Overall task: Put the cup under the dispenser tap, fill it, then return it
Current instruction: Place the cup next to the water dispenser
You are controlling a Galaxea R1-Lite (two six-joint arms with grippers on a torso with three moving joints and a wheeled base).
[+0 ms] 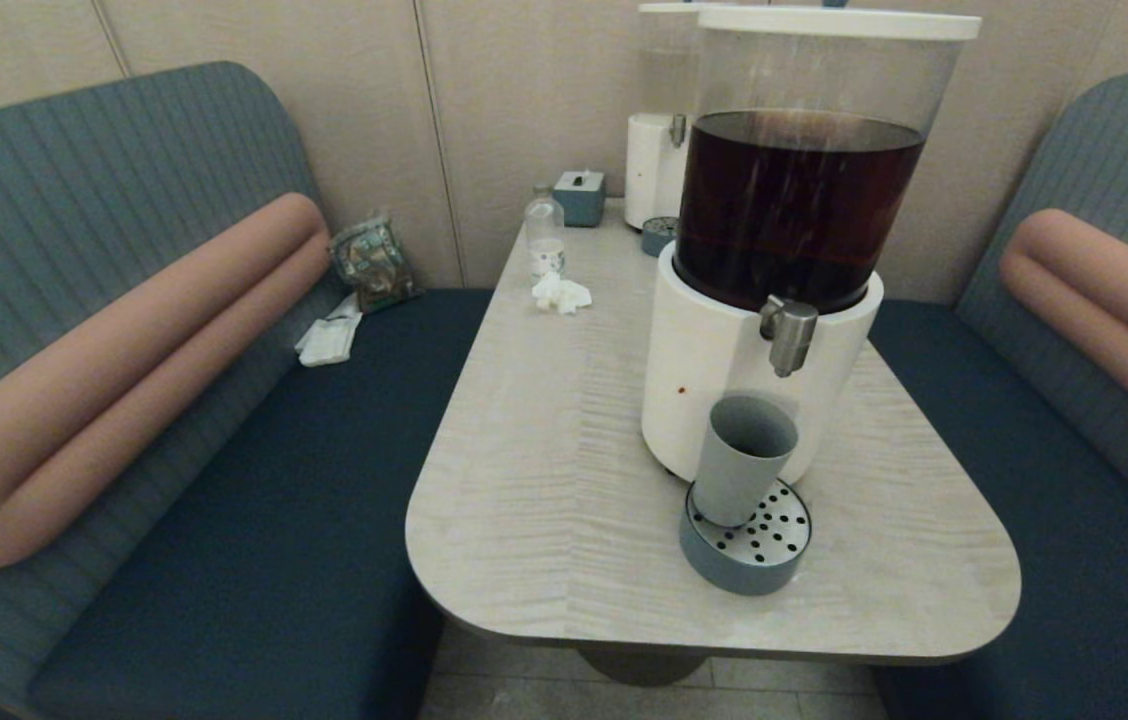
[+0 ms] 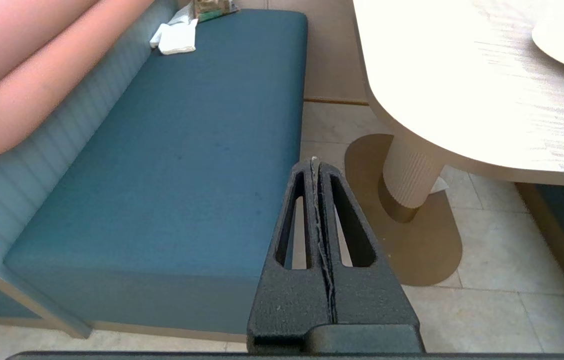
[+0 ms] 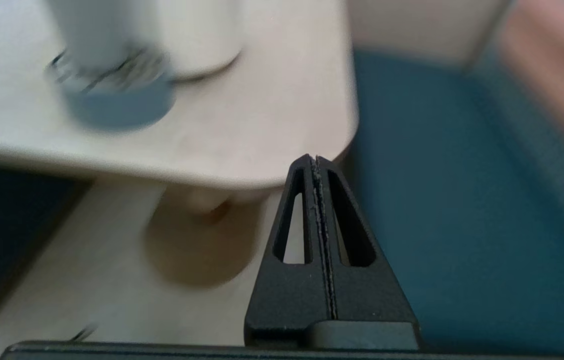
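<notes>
Tray: low round drip tray (image 1: 747,545) is sitting nearest on the bench (image 1: 544,480), touching the dispenser's white base.
Cup: cup (image 1: 742,458) is standing upright on that tray, mouth open, slightly to the robot's left of the dispenser tap (image 1: 788,334) rather than squarely beneath it.
Handling: cup is looking empty, light, stiff and matte, so probably not slippery; a mid-wall side hold seems best.
Left gripper: left gripper (image 2: 317,165) is held above bench level in front of the gap between seat and bench, jaws pressed together, holding nothing.
Right gripper: right gripper (image 3: 315,162) is hovering low off the bench's near corner, jaws closed and empty; its blurred view possibly means motion.
</notes>
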